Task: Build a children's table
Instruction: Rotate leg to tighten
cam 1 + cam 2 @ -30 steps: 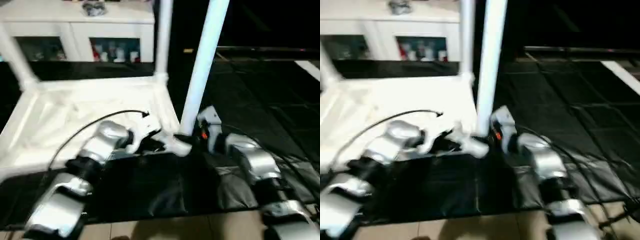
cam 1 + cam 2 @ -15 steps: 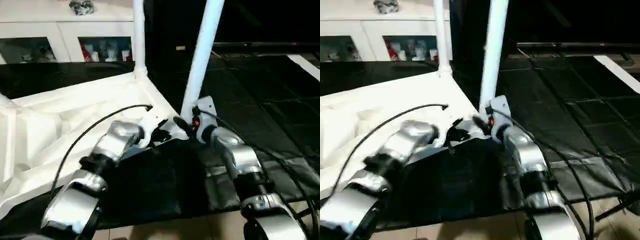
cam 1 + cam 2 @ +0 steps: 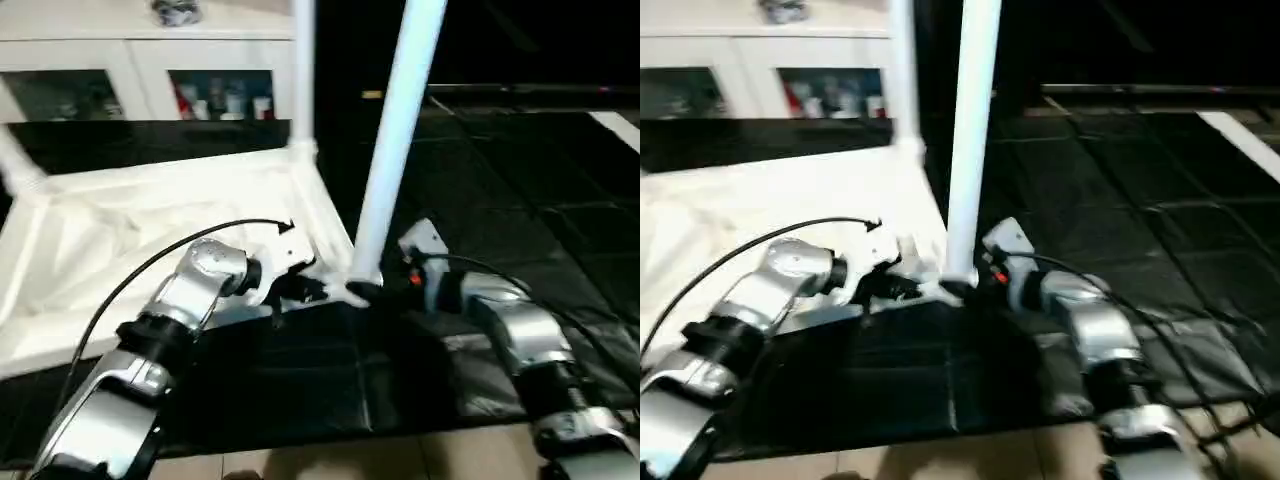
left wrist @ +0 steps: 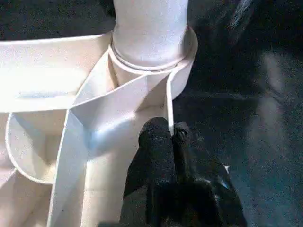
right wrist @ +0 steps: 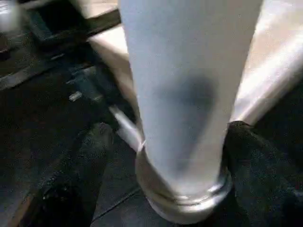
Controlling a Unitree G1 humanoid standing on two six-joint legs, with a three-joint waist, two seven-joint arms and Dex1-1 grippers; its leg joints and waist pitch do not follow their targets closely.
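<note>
Wrist views: left tool [image 4: 169, 137] clenched on table rim [image 4: 167, 101]; right tool [image 5: 161, 142] spread around leg [image 5: 184, 94].

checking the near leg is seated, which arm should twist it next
Probably the right: its gripper straddles the near leg just above the socket, fingers open either side. The left gripper is shut on the table's rim, bracing it.
</note>
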